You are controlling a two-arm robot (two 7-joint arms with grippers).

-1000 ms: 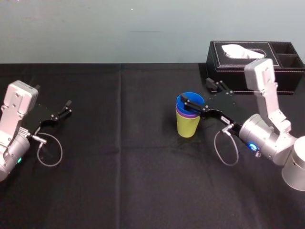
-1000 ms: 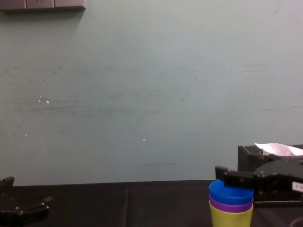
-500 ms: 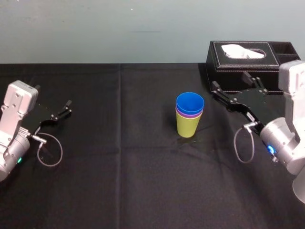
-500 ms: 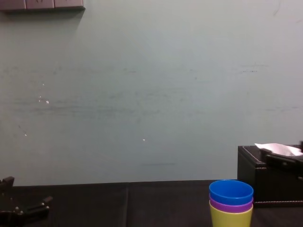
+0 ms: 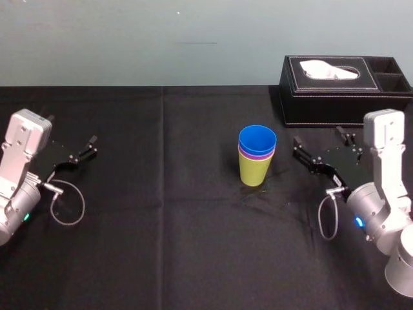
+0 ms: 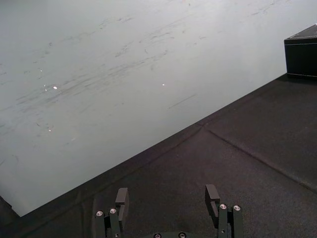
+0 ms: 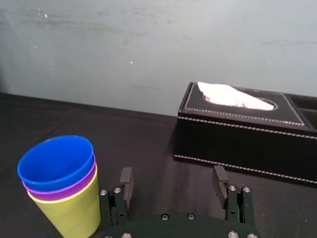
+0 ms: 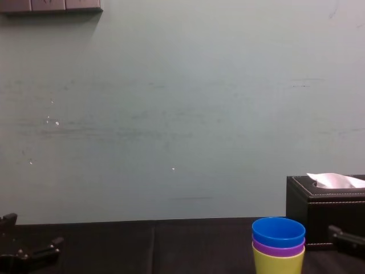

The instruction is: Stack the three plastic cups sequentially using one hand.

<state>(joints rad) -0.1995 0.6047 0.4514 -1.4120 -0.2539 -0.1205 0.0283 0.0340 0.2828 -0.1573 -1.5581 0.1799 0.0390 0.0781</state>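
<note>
On the surface the cups stand nested near its middle, blue on top; stacking looks done. The right end effector, spread wide and empty, sits beside them and need only park clear. The left end effector idles well apart, also spread.

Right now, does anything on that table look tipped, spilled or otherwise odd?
Nothing stands out. The blue cup sits in the purple cup, that in the yellow-green cup, one upright stack. The right gripper is open beside it, not touching; the left gripper is parked open at the left of the table.
</note>
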